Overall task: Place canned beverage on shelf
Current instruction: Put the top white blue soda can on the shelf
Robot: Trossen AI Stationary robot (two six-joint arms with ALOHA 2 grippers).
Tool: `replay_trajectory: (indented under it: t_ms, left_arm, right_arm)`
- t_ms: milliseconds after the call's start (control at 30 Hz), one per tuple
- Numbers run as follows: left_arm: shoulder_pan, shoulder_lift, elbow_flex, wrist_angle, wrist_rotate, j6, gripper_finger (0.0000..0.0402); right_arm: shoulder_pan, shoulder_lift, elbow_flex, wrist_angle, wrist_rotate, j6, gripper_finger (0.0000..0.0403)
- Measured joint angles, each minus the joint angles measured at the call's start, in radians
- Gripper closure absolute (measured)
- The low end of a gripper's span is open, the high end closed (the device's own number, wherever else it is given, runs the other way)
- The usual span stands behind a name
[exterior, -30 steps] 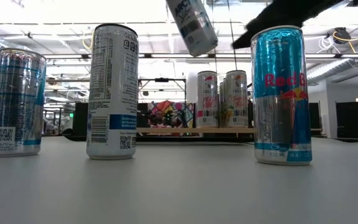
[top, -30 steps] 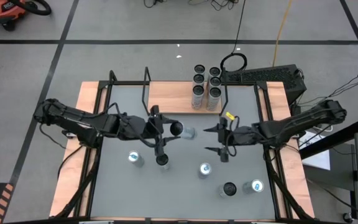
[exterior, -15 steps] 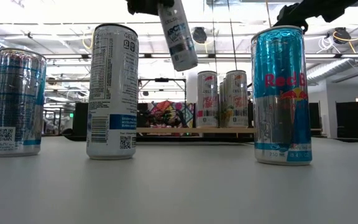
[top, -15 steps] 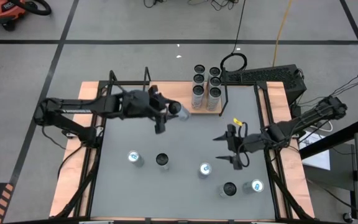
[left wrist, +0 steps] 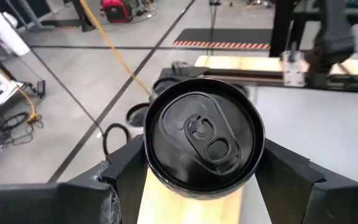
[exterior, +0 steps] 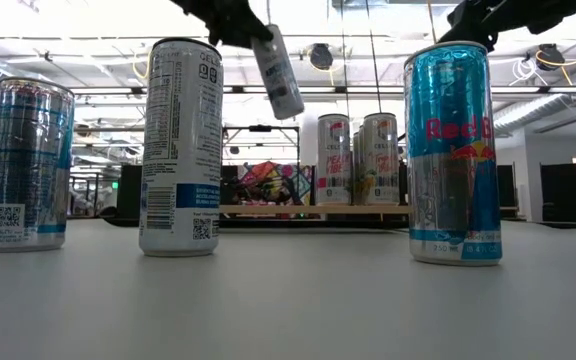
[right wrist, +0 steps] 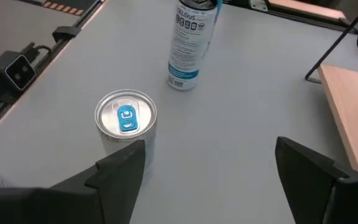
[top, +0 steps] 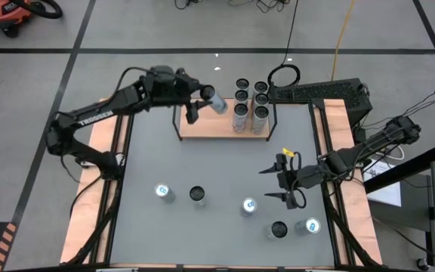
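Note:
My left gripper [top: 205, 99] is shut on a slim can with a black top [left wrist: 204, 140] and holds it in the air over the left part of the shelf [top: 214, 128]. The shelf is a light-wood board with black rod ends at the table's far edge. Several cans [top: 251, 106] stand on its right end. In the low view the held can [exterior: 279, 72] slants high above the table. My right gripper [top: 284, 187] stands open over the table's right half, with nothing between its fingers, near a blue-topped can [right wrist: 125, 121]. My left gripper pinches the can's side wall just below the top rim [left wrist: 156, 168] between its two fingers [left wrist: 126, 180], one on each side. The fingers come nearly level from the table's left. The can is lifted clear and tilted, its top toward the wrist and its bottom [exterior: 288, 108] slanting down.
Several more cans stand on the grey table: two at the near left [top: 165, 193] [top: 196, 195], one in the middle [top: 249, 205], two at the near right [top: 278, 229] [top: 310, 226]. A tall white can [right wrist: 190, 43] stands beyond the blue-topped one. The shelf's rod frame [top: 177, 113] rises at its left end.
My left gripper has swung from the middle of the table toward the far edge and a little up, carrying the can, which stays tilted and now hangs over the shelf's left part. My right gripper drew back toward the table's near right, then kept still.

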Motion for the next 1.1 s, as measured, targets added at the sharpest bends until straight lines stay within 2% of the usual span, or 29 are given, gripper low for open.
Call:
replay_trajectory:
  t_ms: [167,367,533,767,967,1100]
  left_arm:
    - [0.083,0.096,0.062,-0.018,0.109,0.049,0.0157]
    - [0.152,0.205,0.126,-0.047,0.130,0.087,0.0157]
    - [0.203,0.266,0.128,-0.049,0.153,0.100,0.0157]
    - [0.253,0.304,0.129,-0.045,0.209,0.100,0.0157]
    - [0.259,0.307,0.129,-0.005,0.211,0.101,0.0157]
    - [0.259,0.307,0.129,0.005,0.226,0.101,0.0157]
  right_arm:
    - [0.000,0.000,0.000,0.011,0.052,-0.055,0.0112]
    - [0.000,0.000,0.000,0.019,0.195,-0.114,0.0122]
    - [-0.001,-0.001,0.000,0.021,0.234,-0.124,0.0129]
    - [-0.001,-0.001,0.000,0.021,0.240,-0.144,0.0138]
    - [-0.001,-0.001,0.000,-0.017,0.362,-0.151,0.0146]
    - [-0.001,-0.001,0.000,-0.052,0.363,-0.145,0.0148]
